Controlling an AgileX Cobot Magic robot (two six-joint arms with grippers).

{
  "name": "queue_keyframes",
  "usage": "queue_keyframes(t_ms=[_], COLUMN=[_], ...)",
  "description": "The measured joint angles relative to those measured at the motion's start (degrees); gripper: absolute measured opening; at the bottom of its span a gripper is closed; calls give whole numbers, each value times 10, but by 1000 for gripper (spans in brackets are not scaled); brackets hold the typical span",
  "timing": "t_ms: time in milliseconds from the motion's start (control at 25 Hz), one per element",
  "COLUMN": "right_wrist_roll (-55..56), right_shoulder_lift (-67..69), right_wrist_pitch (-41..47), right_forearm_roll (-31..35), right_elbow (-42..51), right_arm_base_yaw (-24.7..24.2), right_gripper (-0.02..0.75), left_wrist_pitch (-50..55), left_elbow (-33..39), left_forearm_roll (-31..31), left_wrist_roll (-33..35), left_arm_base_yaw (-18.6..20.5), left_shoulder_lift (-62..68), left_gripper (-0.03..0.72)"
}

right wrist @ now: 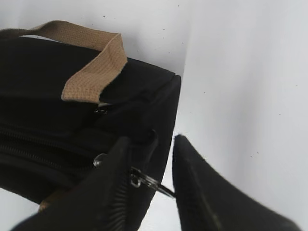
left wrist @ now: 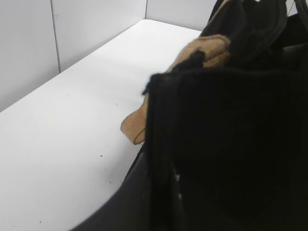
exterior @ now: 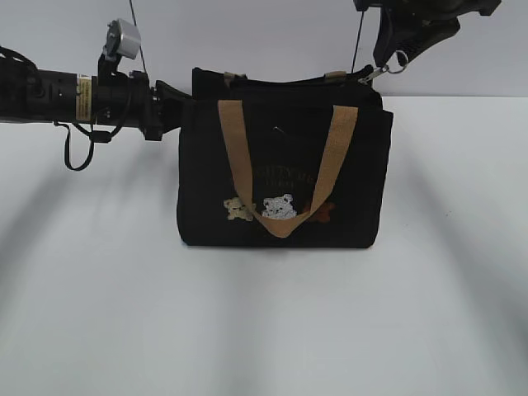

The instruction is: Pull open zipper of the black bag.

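Faint greenish lettering arcs across the front of the black bag (exterior: 285,165), above the three embroidered bears (exterior: 279,209); the letters are too dim to make out. A yellow label (exterior: 83,95) sits on the left arm, its print too small to read.

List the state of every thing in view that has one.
black bag: upright on the table, top mostly unzipped.
zipper: ring pull at the bag's right end, between the right claw's fingers.
left claw: shut on the bag's left top edge.
right claw: partly open around the pull.
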Motion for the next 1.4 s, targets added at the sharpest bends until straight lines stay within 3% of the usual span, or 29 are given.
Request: queue_keyframes(t_ms=[240,320,520,680,880,1000,1280,1400], right_wrist_roll=[0,0,0,-8,-20,-29,-29,-29], right_shoulder_lift=[0,0,-1,-7,-22,-27,-42,-51], right_wrist_pitch=[0,0,0,0,0,1,2,2], right_forearm_roll=[0,0,-1,-2,-3,-3,-4,-4], right_elbow=[0,0,0,0,0,0,0,0], right_arm_base_yaw=[0,0,0,0,0,0,0,0], right_gripper=[391,434,464,468,470,470,470,470], left_wrist_pitch=[1,3,21,54,93,182,493,593], left_elbow=[0,0,0,0,0,0,0,0], left_forearm_roll=[-2,-13,-46,-24,58,120,132,132], left_wrist_roll=[0,0,-3,-41,-162,-263,-498,-549], left_arm_base_yaw=[0,0,0,1,3,3,3,4], left_shoulder_lift=[0,0,-1,-22,-77,-109,-159,-161], left_gripper=[62,124,375,446,455,455,480,484])
